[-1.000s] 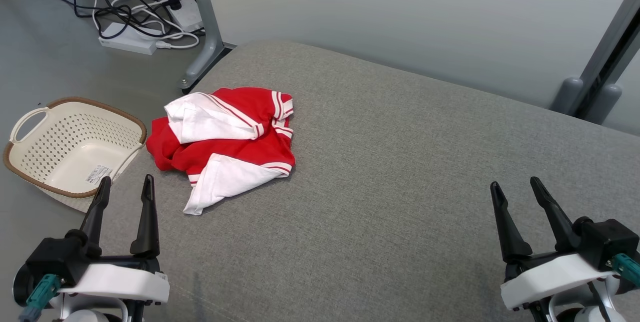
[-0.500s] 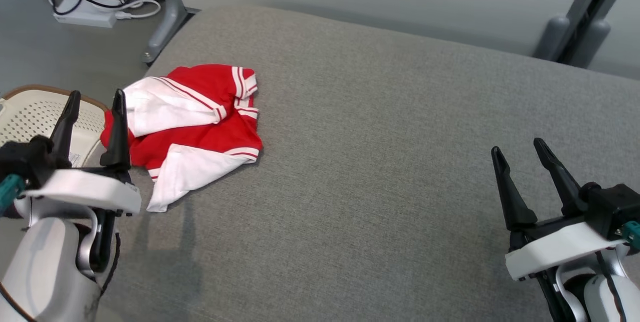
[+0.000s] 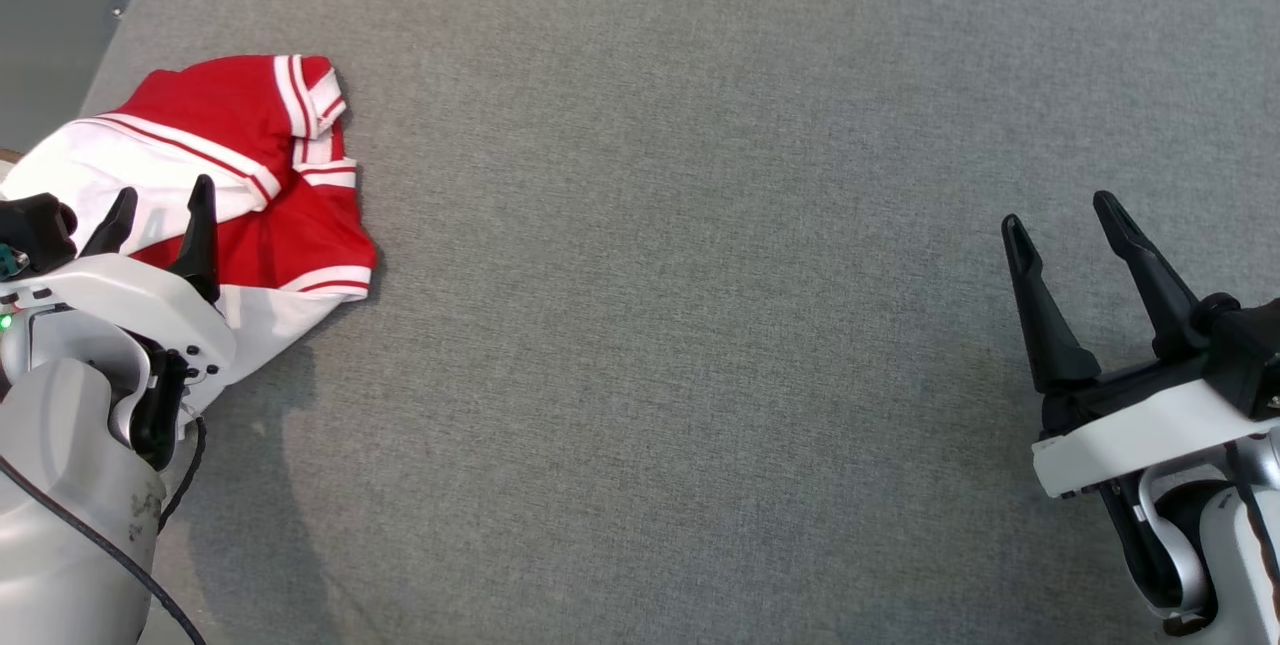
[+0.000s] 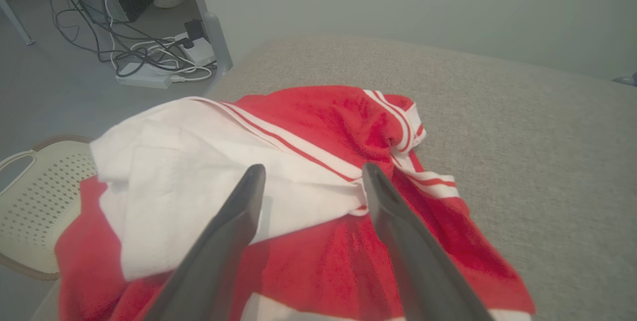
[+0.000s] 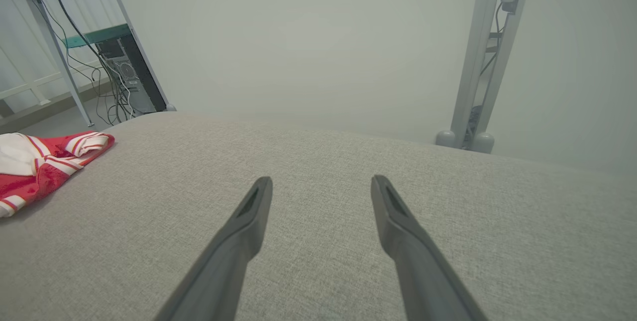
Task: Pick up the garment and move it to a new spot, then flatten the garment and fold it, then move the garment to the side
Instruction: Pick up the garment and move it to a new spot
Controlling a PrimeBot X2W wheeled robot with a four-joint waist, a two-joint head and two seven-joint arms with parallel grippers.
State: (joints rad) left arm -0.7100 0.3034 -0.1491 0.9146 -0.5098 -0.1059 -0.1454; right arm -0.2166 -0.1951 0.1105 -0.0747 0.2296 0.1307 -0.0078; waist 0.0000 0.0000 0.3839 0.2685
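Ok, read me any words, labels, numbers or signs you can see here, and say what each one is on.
None can be read.
The crumpled red and white garment shows no legible print.
The grey fabric surface and the cream perforated plastic basket show no label.

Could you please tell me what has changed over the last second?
The left gripper has reached forward over the crumpled garment, jaws open, gripping nothing. The head view has tilted down too. The garment's shape and the open right gripper are unchanged.
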